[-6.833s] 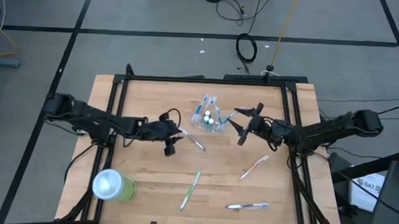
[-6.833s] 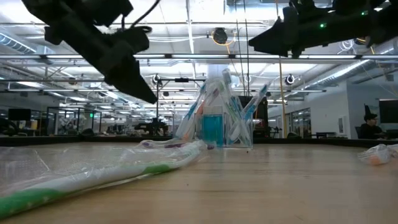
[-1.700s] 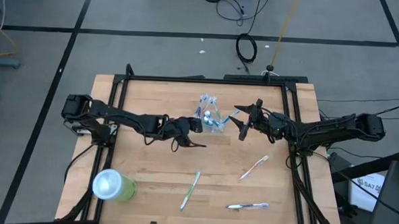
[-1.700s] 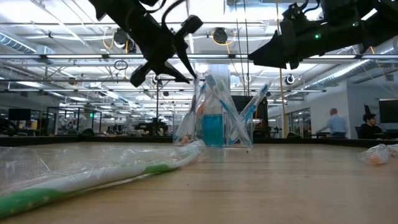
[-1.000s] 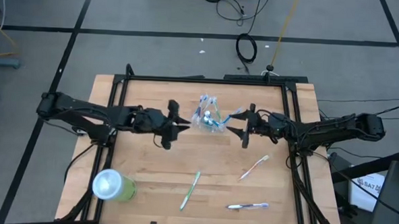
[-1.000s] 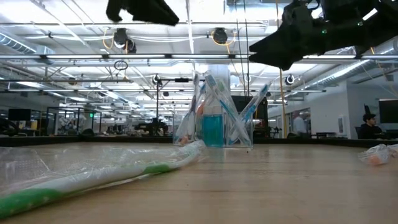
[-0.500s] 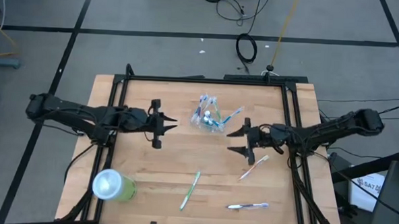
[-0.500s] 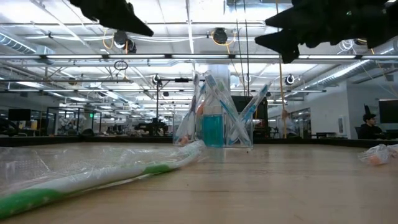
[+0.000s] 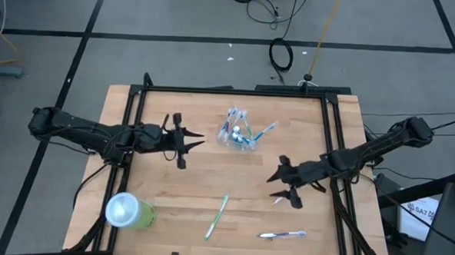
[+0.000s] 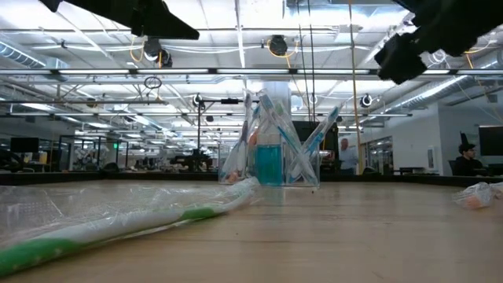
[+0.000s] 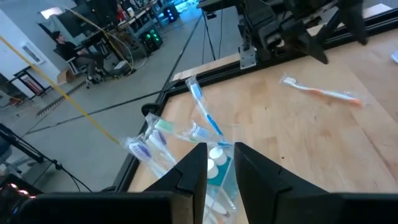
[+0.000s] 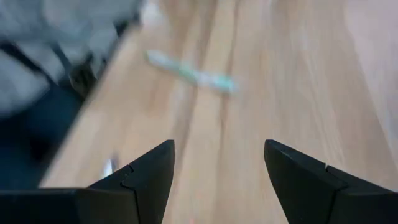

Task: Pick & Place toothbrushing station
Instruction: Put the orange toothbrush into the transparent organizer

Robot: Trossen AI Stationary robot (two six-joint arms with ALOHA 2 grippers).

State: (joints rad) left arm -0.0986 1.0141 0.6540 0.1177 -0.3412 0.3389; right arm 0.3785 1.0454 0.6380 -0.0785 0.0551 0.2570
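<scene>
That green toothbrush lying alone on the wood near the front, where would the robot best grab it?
Probably mid-handle, from straight above. The green toothbrush lies flat on the table, slim and slightly slanted, with bare wood on both sides, so the fingers should straddle its narrow width, turned crosswise to its length. The open right gripper hovers nearest.

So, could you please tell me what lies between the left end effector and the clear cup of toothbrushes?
Only bare wooden tabletop separates the left end effector from the clear cup, seen in the high view.

Left gripper (image 9: 190,143) hangs empty mid-table, fingers narrowly parted; right gripper (image 9: 280,186) reaches inward, well above the table, jaws spread wide
</scene>
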